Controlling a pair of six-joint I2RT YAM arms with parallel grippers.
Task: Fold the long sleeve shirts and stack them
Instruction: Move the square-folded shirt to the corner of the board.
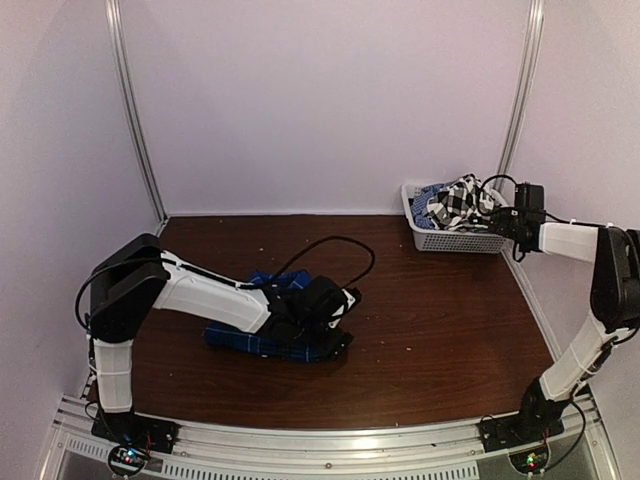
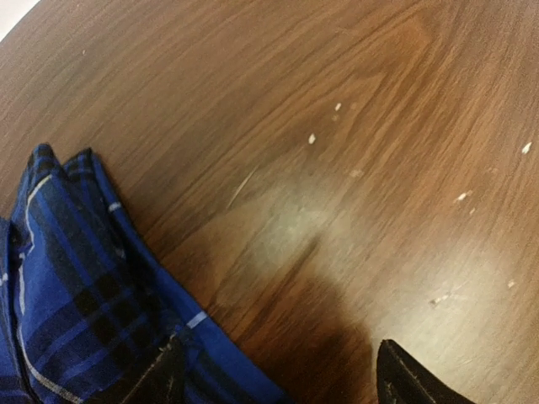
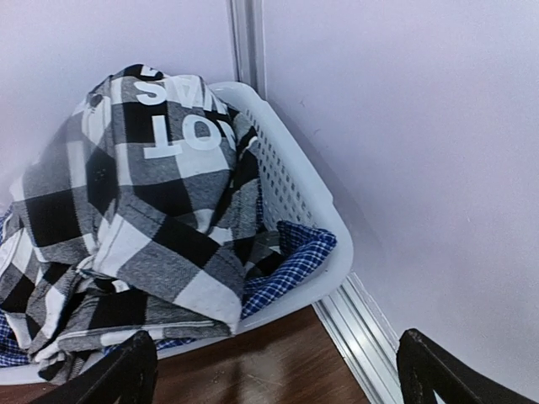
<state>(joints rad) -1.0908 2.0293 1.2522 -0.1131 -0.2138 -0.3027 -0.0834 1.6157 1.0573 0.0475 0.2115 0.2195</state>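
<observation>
The dark blue-and-black plaid shirt [image 1: 270, 335] lies folded on the brown table in front of the left arm. My left gripper [image 1: 345, 300] is open and empty at the shirt's right edge. In the left wrist view the shirt [image 2: 76, 295] fills the lower left, with one fingertip [image 2: 160, 379] over its edge. The black-and-white checked shirt [image 1: 455, 203] with white lettering is heaped in the white basket [image 1: 445, 240] at the back right. My right gripper [image 1: 508, 222] is open and empty just right of the basket. The right wrist view shows the checked shirt [image 3: 135, 210] draped over the basket rim [image 3: 295, 202].
A finer blue-and-white checked cloth [image 3: 290, 261] lies under the checked shirt in the basket. A black cable [image 1: 330, 245] loops over the table behind the left gripper. Walls with metal rails [image 3: 362, 328] close in the back and right sides. Bare tabletop [image 2: 354, 168] lies between the shirts.
</observation>
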